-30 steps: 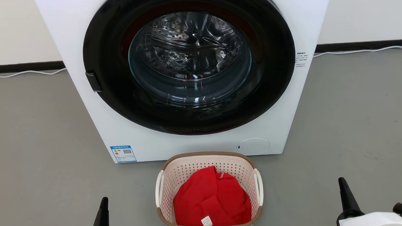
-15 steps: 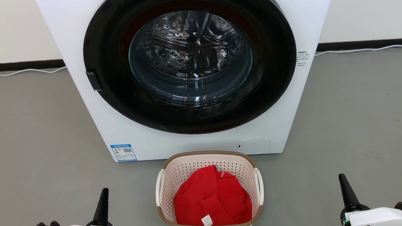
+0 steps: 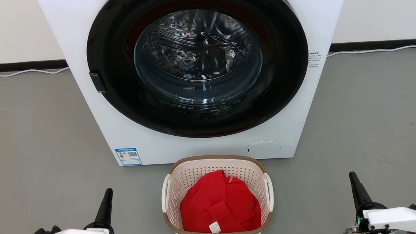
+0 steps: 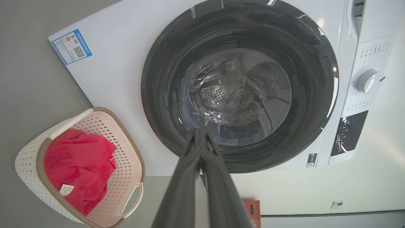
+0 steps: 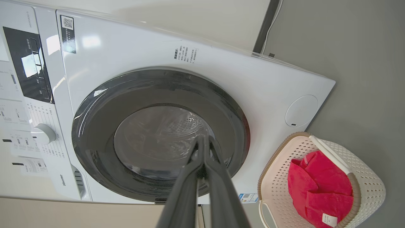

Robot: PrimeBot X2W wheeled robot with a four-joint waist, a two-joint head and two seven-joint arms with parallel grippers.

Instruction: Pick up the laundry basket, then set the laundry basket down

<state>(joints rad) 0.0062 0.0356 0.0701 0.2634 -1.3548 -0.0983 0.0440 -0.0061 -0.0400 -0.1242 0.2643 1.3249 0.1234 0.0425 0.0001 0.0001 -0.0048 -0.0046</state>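
The laundry basket (image 3: 199,172) is stood on the floor (image 3: 39,154) at the washer's (image 3: 143,150) 6 o'clock; the left hand (image 3: 107,196) and right hand (image 3: 354,181) are closed, empty, well clear.

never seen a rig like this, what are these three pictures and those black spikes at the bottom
A two-armed robot faces a washer on a grey floor. The level picture is from its head camera; the spikes are its left gripper and right gripper, both shut, holding nothing. The two tilted pictures come from wrist cameras looking along those fingers. Before the washer stands the laundry basket with a red cloth inside, untouched by either gripper.
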